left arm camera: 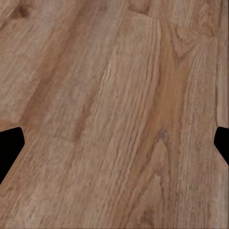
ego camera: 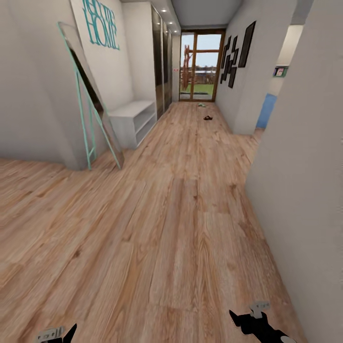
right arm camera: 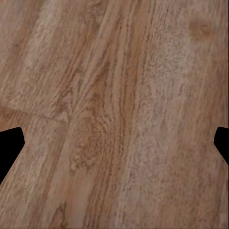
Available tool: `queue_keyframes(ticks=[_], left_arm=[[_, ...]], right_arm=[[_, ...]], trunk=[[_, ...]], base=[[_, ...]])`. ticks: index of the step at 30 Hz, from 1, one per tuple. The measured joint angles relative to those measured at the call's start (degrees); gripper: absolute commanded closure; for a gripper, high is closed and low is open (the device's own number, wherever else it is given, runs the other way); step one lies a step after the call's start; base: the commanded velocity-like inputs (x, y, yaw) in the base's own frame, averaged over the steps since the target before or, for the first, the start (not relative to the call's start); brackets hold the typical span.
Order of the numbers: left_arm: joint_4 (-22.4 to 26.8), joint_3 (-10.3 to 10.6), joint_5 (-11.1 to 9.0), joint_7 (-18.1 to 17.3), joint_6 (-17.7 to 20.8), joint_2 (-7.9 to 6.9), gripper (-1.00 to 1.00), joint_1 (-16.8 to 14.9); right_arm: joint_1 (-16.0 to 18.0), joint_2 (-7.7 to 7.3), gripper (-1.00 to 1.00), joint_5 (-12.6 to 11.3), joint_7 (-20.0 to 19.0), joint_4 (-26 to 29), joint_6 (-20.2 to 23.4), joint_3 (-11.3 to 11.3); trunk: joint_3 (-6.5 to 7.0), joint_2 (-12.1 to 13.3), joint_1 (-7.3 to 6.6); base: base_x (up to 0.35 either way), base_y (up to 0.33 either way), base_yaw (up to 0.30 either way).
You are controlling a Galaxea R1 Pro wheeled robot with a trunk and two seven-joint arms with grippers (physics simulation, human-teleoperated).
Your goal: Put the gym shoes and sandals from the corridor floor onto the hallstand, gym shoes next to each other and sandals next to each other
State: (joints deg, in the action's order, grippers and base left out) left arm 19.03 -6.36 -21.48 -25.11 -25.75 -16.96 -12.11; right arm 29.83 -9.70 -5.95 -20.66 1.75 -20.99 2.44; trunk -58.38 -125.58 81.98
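The robot is standing at the near end of a long corridor, and everything the task concerns is lying far ahead, in the upper middle of the head view. Two small shapes are resting on the corridor floor (ego camera: 181,200) near the glass door (ego camera: 201,64): a pale, greenish one (ego camera: 202,105), probably a gym shoe, and a darker one (ego camera: 207,117) just nearer, probably a sandal. Both are too small to name for certain, and their long axes cannot be read. The hallstand (ego camera: 135,119), a light-grey unit with a bench top and open shelves beneath, is standing against the left wall, nearer than the shoes and left of them.

The left gripper (ego camera: 56,334) is showing at the lower left edge of the frame and the right gripper (ego camera: 255,320) at the lower right, both hanging low over bare planks. In each wrist view the jaws are standing wide apart, their dark tips at opposite edges with nothing but wood grain between them.

The relation that matters: the shoes are lying straight ahead and slightly right of centre, so the right arm looks marginally nearer, but both are well out of reach. In my judgement, the base needs to be driving forward down the corridor first.
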Motion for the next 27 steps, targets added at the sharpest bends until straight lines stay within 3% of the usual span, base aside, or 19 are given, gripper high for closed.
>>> queue_keyframes(ticks=[12,27], left_arm=[[0.01,0.00,-0.05,0.00,0.00,0.00,-1.00,0.01],[0.03,-0.01,-0.06,0.00,0.00,-0.01,-1.00,0.02]], right_arm=[[0.01,0.05,-1.00,0.05,0.07,-0.01,-0.01,0.02],[0.02,0.06,-1.00,0.05,0.00,0.07,-0.08,0.02]], trunk=[[0.00,0.00,0.00],[0.00,0.00,0.00]], base=[[0.340,0.000,-0.250],[0.340,0.020,-0.026]])
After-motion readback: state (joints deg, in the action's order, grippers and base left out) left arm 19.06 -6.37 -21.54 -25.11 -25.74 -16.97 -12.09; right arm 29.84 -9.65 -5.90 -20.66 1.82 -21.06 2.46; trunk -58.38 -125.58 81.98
